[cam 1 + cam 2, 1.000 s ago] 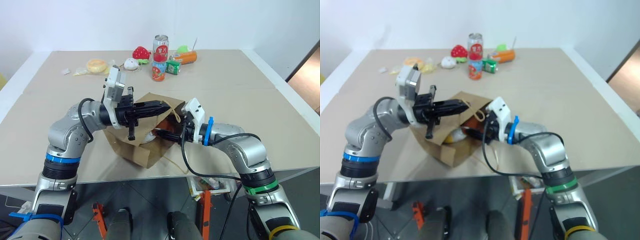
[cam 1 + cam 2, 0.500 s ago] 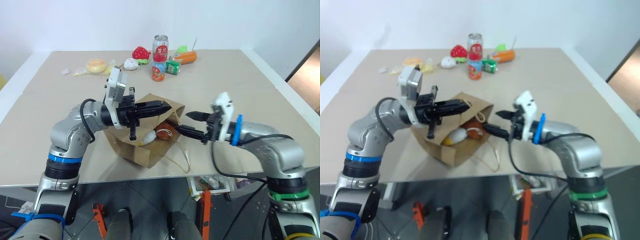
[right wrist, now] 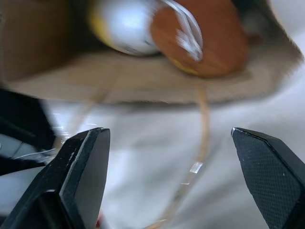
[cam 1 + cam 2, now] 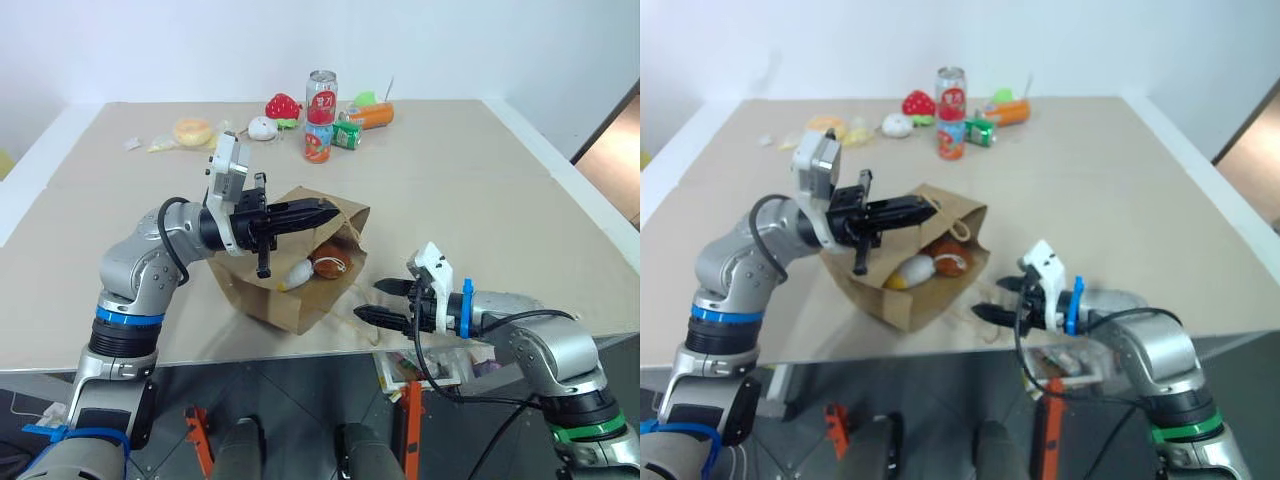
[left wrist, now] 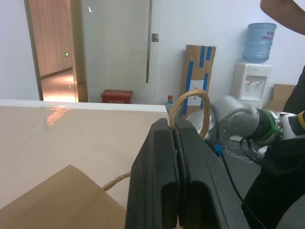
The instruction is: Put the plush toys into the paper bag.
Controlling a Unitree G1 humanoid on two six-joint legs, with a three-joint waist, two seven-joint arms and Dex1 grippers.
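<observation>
Clutter sits at the far edge of the table (image 4: 500, 180), well apart from the work: red strawberry toy (image 4: 283, 104), small white round toy (image 4: 262, 127), tall can (image 4: 321, 96) with a blue-and-orange can (image 4: 317, 145) in front of it, green carton (image 4: 346, 134), orange bottle (image 4: 370, 116) lying on its side, and a yellow item in clear wrap (image 4: 190, 131) off to the left. Paper bag (image 4: 290, 300) lies near the front edge, mouth tipped open toward the right arm. Both plush toys are inside it: yellow-and-white egg (image 4: 297, 273) next to the brown furry one (image 4: 328, 266), both visible through the mouth. One cord handle (image 5: 190, 107) is pinched in the left gripper (image 4: 330, 212), fingers fully closed on it, loop sticking up past the fingertips in the left wrist view. Left arm is bent at the elbow, forearm reaching across above the bag, gripper pointing toward the robot's right and roughly level, holding the top edge of the bag up. Second handle (image 4: 368, 322) hangs loose off the bag's front toward the table edge, lying between the bag and the right gripper (image 4: 383, 300). Right gripper sits just right of the bag near the front edge, jaws spread wide with nothing between them, pointing at the bag mouth; right wrist view looks between the fingers (image 3: 78, 171) straight at the two toys and the slack cord.
</observation>
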